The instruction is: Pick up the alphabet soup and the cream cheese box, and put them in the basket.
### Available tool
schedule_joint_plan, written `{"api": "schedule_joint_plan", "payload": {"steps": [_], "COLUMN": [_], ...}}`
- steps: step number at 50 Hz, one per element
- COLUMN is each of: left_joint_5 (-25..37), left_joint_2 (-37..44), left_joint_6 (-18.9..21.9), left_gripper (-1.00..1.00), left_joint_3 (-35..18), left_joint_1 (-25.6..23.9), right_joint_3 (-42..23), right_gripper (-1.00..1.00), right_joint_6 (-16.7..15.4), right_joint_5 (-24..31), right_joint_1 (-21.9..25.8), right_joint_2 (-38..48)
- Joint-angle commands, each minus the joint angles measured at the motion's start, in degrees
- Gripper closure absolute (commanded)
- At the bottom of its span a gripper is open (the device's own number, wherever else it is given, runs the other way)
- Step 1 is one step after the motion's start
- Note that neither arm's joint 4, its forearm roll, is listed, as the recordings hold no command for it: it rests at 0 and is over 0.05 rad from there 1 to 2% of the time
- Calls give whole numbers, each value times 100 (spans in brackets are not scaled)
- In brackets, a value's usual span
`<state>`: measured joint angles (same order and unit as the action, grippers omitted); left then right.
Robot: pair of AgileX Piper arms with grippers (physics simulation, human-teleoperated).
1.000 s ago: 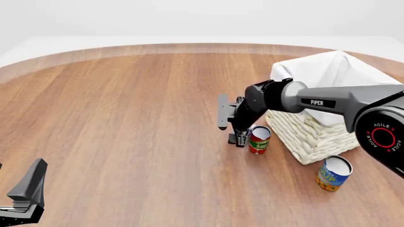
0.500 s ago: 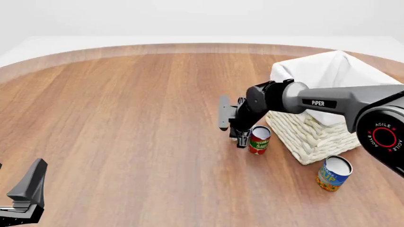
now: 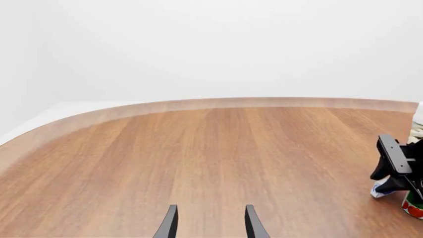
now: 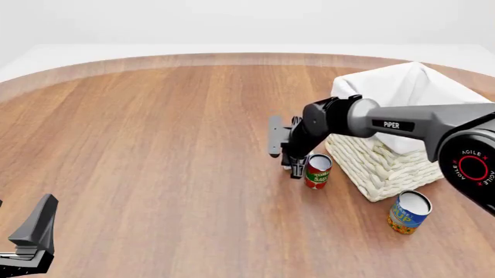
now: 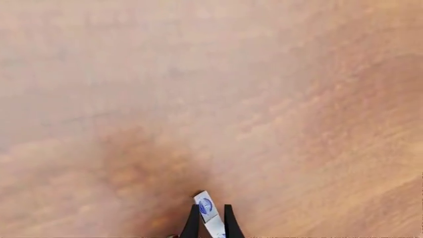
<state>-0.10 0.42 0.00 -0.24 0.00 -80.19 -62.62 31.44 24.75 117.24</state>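
Observation:
My right gripper (image 4: 296, 168) points down at the table, just left of the basket (image 4: 386, 168), and is shut on the cream cheese box (image 5: 205, 203), a thin white and blue box held edge-on between the fingers. The left wrist view shows that box (image 3: 381, 189) as a pale corner under the gripper, just above the wood. The alphabet soup (image 4: 408, 212), a blue and yellow can with a white top, stands upright by the basket's near corner. My left gripper (image 3: 210, 213) is open and empty, low at the near left of the table (image 4: 31, 240).
A red and green tomato sauce can (image 4: 317, 171) stands upright right beside the right gripper, between it and the woven basket wall. The basket's white cloth lining (image 4: 402, 87) rises high behind the right arm.
The right gripper has lifted slightly and shifted a little toward the basket with the box. The left arm and both cans have not moved.

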Motion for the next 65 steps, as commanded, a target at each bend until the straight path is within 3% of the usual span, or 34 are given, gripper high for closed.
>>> {"api": "schedule_joint_plan", "payload": {"steps": [1, 37, 65], "left_joint_5": [0, 0, 0], "left_joint_2": [0, 0, 0], "left_joint_6": [0, 0, 0], "left_gripper": [-100, -100, -100], "left_joint_3": [0, 0, 0], "left_joint_1": [0, 0, 0], "right_joint_3": [-74, -130, -105], "right_gripper": [100, 100, 100], "right_joint_6": [-58, -110, -334], "right_joint_5": [-58, -82, -65], "right_joint_1": [-98, 37, -35], "right_joint_2": [-17, -139, -469]}}
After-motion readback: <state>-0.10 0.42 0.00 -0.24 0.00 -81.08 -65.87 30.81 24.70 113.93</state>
